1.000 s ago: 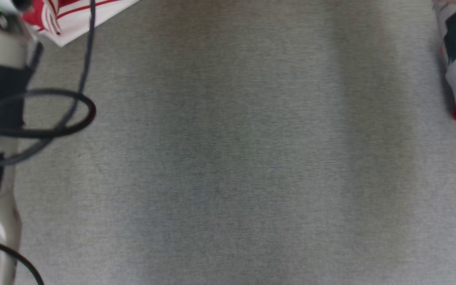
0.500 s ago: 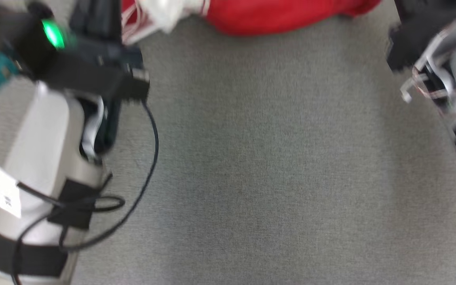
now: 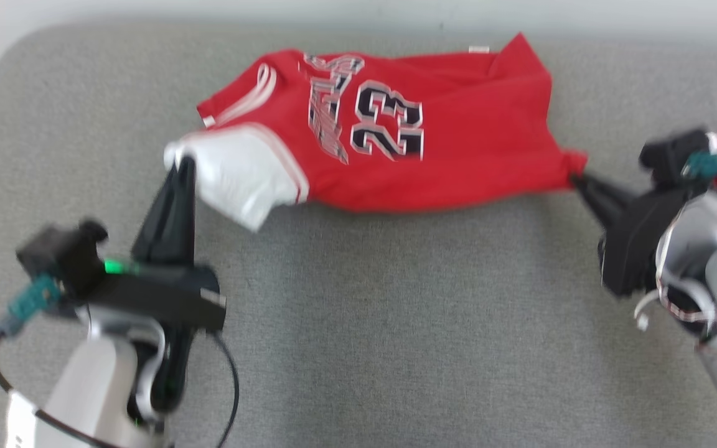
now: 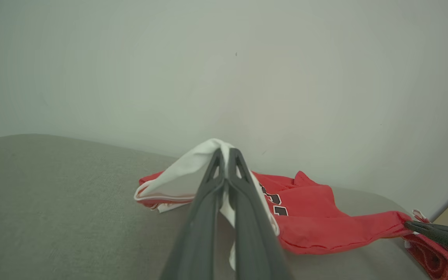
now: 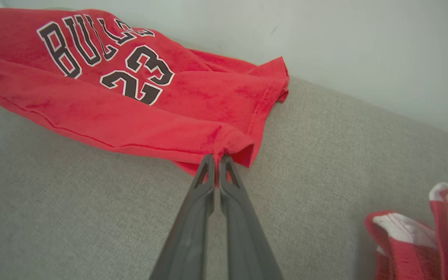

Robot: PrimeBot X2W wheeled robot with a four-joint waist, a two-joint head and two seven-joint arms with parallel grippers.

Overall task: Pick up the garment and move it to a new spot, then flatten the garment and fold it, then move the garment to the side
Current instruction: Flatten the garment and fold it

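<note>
At the left, the left gripper [image 3: 183,165] is pinched tight on the white end of the red jersey [image 3: 458,155] (number 23 facing up). The jersey lies across the far part of the grey padded surface [image 3: 396,323], stretched between the two grippers. At the right, the right gripper [image 3: 575,179] is clamped on its red hem corner. Farther right lies another red-and-white garment [image 5: 410,241].

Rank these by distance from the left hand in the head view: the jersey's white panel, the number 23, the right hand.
1. White panel: pinched in the left hand.
2. Number 23: middle of the jersey, rightward.
3. Right hand: far right.
</note>
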